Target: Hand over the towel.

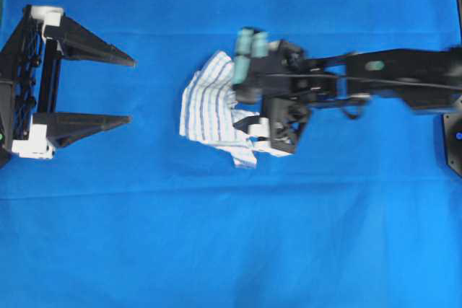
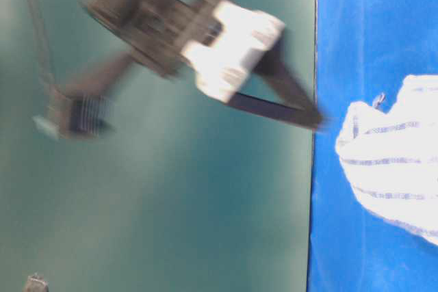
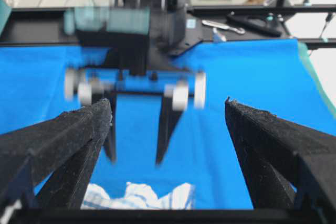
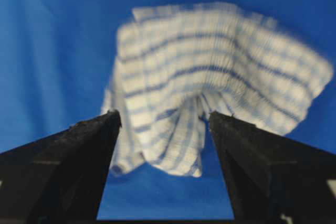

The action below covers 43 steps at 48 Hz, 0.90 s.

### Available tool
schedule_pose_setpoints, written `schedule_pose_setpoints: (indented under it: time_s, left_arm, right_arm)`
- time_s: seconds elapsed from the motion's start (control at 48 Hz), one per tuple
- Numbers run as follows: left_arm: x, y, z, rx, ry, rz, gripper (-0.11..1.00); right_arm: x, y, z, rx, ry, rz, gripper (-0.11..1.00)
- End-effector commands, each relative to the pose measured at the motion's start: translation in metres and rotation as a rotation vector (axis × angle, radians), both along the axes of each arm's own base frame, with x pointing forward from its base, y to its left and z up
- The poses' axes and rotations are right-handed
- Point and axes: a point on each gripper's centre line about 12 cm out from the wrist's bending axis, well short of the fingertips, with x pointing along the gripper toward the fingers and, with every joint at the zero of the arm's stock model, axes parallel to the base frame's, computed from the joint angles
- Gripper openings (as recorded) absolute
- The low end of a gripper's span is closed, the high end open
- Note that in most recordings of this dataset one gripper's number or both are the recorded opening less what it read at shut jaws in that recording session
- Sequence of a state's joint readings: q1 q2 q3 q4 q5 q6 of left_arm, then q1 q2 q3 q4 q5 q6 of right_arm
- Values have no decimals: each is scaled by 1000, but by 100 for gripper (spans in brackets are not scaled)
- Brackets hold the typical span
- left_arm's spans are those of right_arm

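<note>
Lying crumpled on blue table covering (image 1: 216, 250), towel (image 1: 209, 102); both grippers' jaws wide, empty.

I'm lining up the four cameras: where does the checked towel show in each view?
Overhead: towel at centre, left of the right gripper.
Table-level: right edge.
Left wrist: bottom centre.
Right wrist: upper centre, beyond the open fingers.
Shared landmark: blue table covering.

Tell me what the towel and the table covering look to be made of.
Towel: soft woven cloth, probably cotton; matte white with thin blue and grey stripes, crumpled into limp folds. Table covering: plain blue fabric, likely felt-like; matte, no shine, faint creases.
</note>
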<state>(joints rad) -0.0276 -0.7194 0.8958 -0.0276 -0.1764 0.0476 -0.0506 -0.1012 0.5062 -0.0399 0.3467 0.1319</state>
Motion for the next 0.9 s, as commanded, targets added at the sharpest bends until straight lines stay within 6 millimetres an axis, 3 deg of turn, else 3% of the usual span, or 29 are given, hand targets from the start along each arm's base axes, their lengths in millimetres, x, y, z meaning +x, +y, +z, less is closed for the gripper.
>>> schedule_pose_setpoints:
  time_s: [0.0,0.25,0.417,0.563,0.876]
  left_arm:
    - [0,-2,6,-4,-23,-6,93]
    - [0,-2,5,-4,-20,-6,93]
    - [-1,-1,4,-4,-17,-4,93]
    - [-2,-1,2,-3,-15,-6,93]
    - [-3,-1,2,-3,-17,-4,93]
  right_arm:
    - [-19,5,41,-9,-152,14,70]
    - [-77,11,89,-37,-492,39,70]
    - [-103,12,96,-45,-624,45,70]
    - [-112,13,90,-46,-656,48,70]
    - [-108,13,87,-47,-648,49,70]
